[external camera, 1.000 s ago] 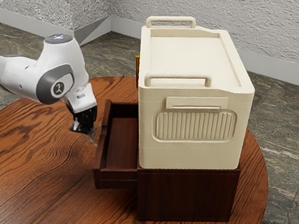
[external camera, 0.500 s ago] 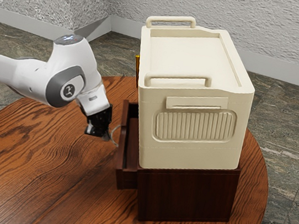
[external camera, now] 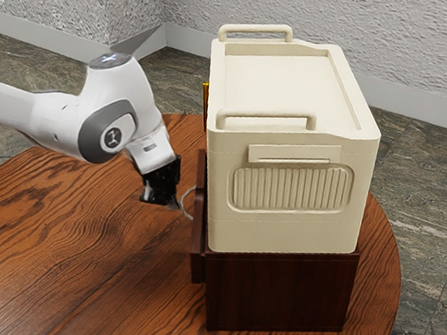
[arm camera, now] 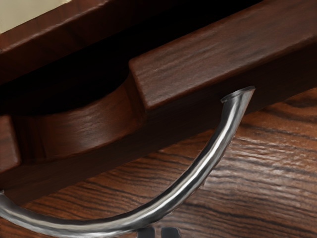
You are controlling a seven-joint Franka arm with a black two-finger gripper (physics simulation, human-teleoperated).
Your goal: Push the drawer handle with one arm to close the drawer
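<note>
Along the side of the dark wooden cabinet point(external camera: 276, 296) facing the exterior view's left, find the drawer point(external camera: 197, 251), nearly home but standing slightly proud. Would judge the closing mostly done. Cannot call it complete: in the wrist view, can make out a dark slot between the front panel point(arm camera: 218, 59) and the cabinet's edge. By best reckoning, need only a short, straight push, up to a flush fit. Have the gripper point(external camera: 175, 206) right at the handle point(arm camera: 193, 178), on its outer side, well placed for that push. Can see it closed, fingertips drawn together with just a sliver between them, and not clamped around the metal. Cannot tell real contact from mere nearness.

As for looks, note reddish-brown wood with fine grain and softly rounded edges, plus a scooped notch point(arm camera: 84, 131) cut down into the top of the front panel. Below that, see a bright, polished handle, round in section, bowed outward in a wide arc over the striped wood of the counter point(external camera: 60, 261). Above the cabinet, find a cream box point(external camera: 281, 234), seated on top, apparently out of the drawer's path.
</note>
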